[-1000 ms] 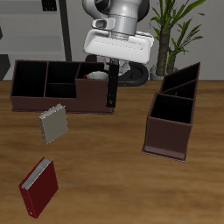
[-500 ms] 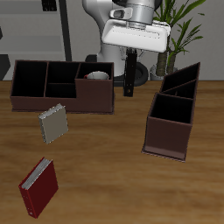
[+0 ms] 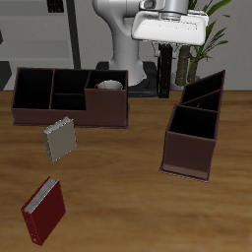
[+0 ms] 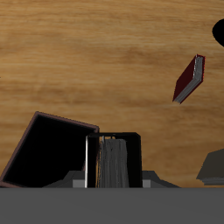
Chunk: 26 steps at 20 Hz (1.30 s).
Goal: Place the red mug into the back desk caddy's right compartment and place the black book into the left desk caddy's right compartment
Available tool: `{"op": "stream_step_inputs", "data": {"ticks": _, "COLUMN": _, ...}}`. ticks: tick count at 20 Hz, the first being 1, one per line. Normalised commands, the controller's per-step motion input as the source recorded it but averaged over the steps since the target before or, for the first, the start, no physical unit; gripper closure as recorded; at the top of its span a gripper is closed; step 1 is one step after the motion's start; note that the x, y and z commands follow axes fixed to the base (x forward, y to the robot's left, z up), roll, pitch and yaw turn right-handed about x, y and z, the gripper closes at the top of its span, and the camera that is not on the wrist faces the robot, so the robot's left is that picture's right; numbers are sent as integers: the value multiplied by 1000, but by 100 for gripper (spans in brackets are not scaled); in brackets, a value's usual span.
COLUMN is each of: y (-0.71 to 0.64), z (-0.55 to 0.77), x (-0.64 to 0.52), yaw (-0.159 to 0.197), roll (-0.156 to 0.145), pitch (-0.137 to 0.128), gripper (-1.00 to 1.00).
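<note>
While the Franka arm is hanging above the back of the wooden counter (image 3: 118, 187), its two-finger gripper (image 3: 164, 61) is clenching the thin plain black hardcover book (image 3: 164, 77), which is hanging upright in the air between the wide caddy and the narrow one. In the wrist view the fingers (image 4: 91, 162) are pressing against the book's (image 4: 111, 164) sides, with its edge facing the camera.

The red ceramic mug with a white inside (image 3: 108, 86) is sitting in the large square end section (image 3: 106, 98) of the dark brown, wide and low wooden back desk caddy (image 3: 69, 96), only its rim showing over the wall.

The narrow dark brown left desk caddy (image 3: 195, 126) is standing end-on, nearer the counter's front edge than the held book; its large boxy end section with the plain tall wall (image 3: 190, 138) is facing the front edge. In the wrist view a dark open box (image 4: 52, 150) is lying just beside the book.

A grey-beige patterned book (image 3: 60, 140) is standing upright on the counter in front of the wide caddy. A red book with white pages (image 3: 43, 210) is standing upright near the front edge, also showing in the wrist view (image 4: 188, 79).
</note>
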Motion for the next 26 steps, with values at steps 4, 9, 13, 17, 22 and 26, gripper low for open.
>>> {"op": "stream_step_inputs", "data": {"ticks": 4, "y": 249, "z": 123, "x": 19, "yaw": -16, "roll": 5, "pitch": 0, "gripper": 100}}
{"op": "stream_step_inputs", "data": {"ticks": 9, "y": 222, "z": 117, "x": 71, "yaw": -20, "roll": 1, "pitch": -11, "gripper": 100}}
{"op": "stream_step_inputs", "data": {"ticks": 13, "y": 265, "z": 115, "x": 161, "yaw": -72, "roll": -14, "pitch": -8, "gripper": 100}}
{"op": "stream_step_inputs", "data": {"ticks": 17, "y": 212, "z": 6, "x": 58, "yaw": -37, "roll": -6, "pitch": 13, "gripper": 100}}
{"op": "stream_step_inputs", "data": {"ticks": 22, "y": 271, "z": -91, "x": -18, "yaw": -53, "roll": 28, "pitch": 25, "gripper": 100}}
{"op": "stream_step_inputs", "data": {"ticks": 26, "y": 268, "z": -47, "x": -30, "yaw": -20, "roll": 22, "pitch": -1, "gripper": 100}}
